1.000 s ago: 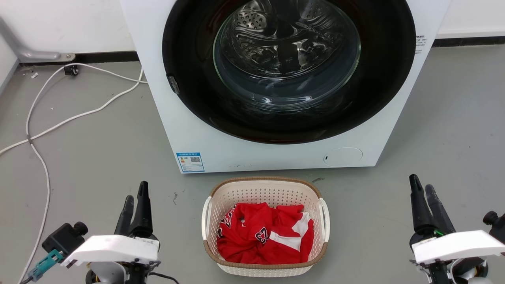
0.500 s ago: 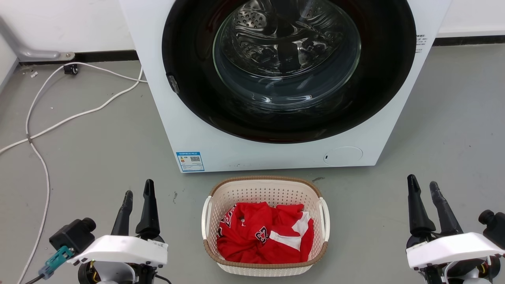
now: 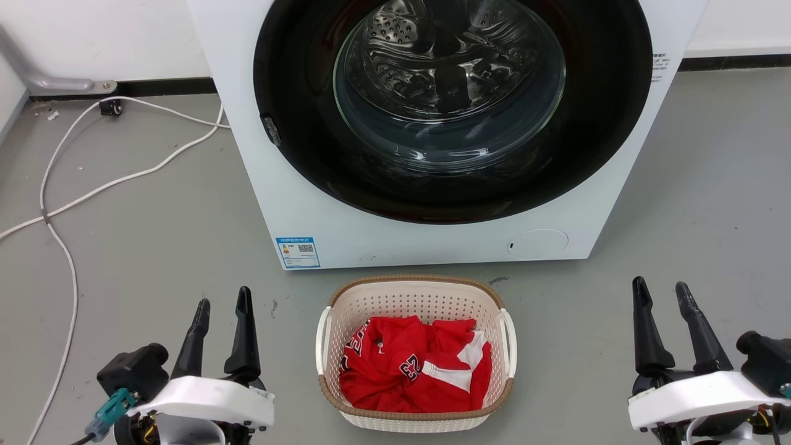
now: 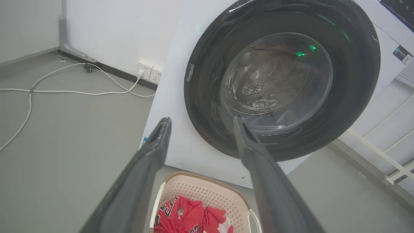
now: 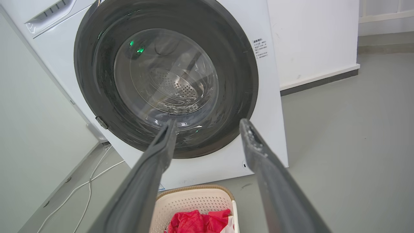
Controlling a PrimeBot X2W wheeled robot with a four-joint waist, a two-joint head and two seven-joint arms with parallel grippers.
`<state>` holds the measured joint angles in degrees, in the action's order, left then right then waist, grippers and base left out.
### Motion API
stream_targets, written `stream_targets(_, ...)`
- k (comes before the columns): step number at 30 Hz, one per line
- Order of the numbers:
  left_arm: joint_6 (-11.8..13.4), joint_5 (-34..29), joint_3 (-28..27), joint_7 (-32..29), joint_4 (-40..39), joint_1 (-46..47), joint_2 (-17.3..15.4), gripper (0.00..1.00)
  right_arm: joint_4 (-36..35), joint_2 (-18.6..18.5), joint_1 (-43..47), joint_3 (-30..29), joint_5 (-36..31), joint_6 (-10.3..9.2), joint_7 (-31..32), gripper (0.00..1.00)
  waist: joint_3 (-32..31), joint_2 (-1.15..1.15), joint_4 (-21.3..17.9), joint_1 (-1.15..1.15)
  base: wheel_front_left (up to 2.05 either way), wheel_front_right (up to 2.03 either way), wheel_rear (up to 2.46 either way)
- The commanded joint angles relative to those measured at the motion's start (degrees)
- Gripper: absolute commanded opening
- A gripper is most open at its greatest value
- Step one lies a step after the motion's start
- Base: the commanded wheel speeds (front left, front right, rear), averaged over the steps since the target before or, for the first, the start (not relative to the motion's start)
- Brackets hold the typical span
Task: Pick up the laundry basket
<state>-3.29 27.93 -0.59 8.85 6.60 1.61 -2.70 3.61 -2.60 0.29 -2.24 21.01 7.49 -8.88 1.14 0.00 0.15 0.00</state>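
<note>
The left gripper [image 3: 224,296] and right gripper [image 3: 659,284] have their fingers spread wide and empty. The laundry basket [image 3: 411,282] stands on the floor [image 3: 154,241] between them, touching neither.

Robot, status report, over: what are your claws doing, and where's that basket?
Left gripper open, empty. Right gripper open, empty. Laundry basket on floor between them, untouched, red jersey inside. Washing machine close behind.
</note>
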Motion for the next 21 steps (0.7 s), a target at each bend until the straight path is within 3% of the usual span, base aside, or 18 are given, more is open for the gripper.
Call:
stream_targets(1, -0.02, -1.27, 0.10, 0.57, -0.46, 0.00, -0.19, 1.00, -0.78, -0.30, 0.10, 0.07, -1.40, 0.00, -0.51, 1.00, 0.02, 0.00, 0.01, 0.00, 0.00, 0.00, 0.00)
stream_targets(21, 0.70, -12.26, 1.07, 3.19, 0.62, -0.81, -0.22, 1.00, -1.43, -0.36, 0.89, 0.68, -13.17, 0.00, -3.14, 1.00, 0.18, 0.00, 0.05, 0.00, 0.00, 0.00, 0.00)
